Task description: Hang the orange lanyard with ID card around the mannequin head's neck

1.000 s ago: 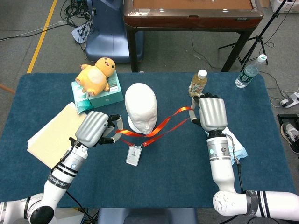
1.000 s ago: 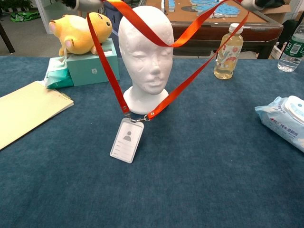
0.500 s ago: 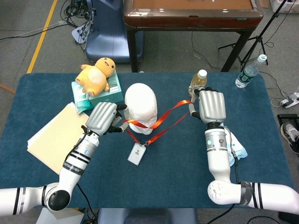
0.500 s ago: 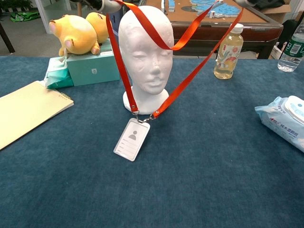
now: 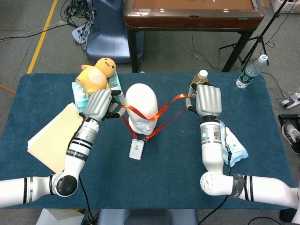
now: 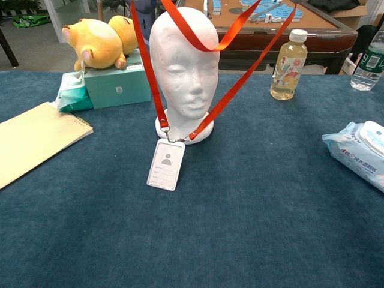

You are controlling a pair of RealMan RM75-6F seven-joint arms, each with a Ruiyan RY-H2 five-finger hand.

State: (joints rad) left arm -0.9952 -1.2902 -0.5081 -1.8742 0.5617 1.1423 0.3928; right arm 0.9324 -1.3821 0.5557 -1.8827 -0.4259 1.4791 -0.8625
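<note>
The white mannequin head (image 5: pixel 141 107) stands upright mid-table. In the head view, the orange lanyard (image 5: pixel 165 110) is stretched between my two hands. My left hand (image 5: pixel 100 104) pinches one side just left of the head, and my right hand (image 5: pixel 206 100) holds the other side further to the right. One strap crosses the top front of the head (image 6: pixel 184 66), and two straps run down to a clip at its base. The ID card (image 6: pixel 166 165) hangs there, low in front of the base. Neither hand shows in the chest view.
A yellow plush toy (image 5: pixel 96 75) lies on a teal box (image 6: pixel 114 84) at the back left, with a yellow notepad (image 5: pixel 51 136) in front of it. A yellow drink bottle (image 6: pixel 287 65) stands behind my right hand. A wipes pack (image 6: pixel 360 150) and a water bottle (image 5: pixel 250 71) are on the right.
Both hands have moved away from me and closer together, carrying the lanyard loop up over the head. The ID card slid toward the head's base.
</note>
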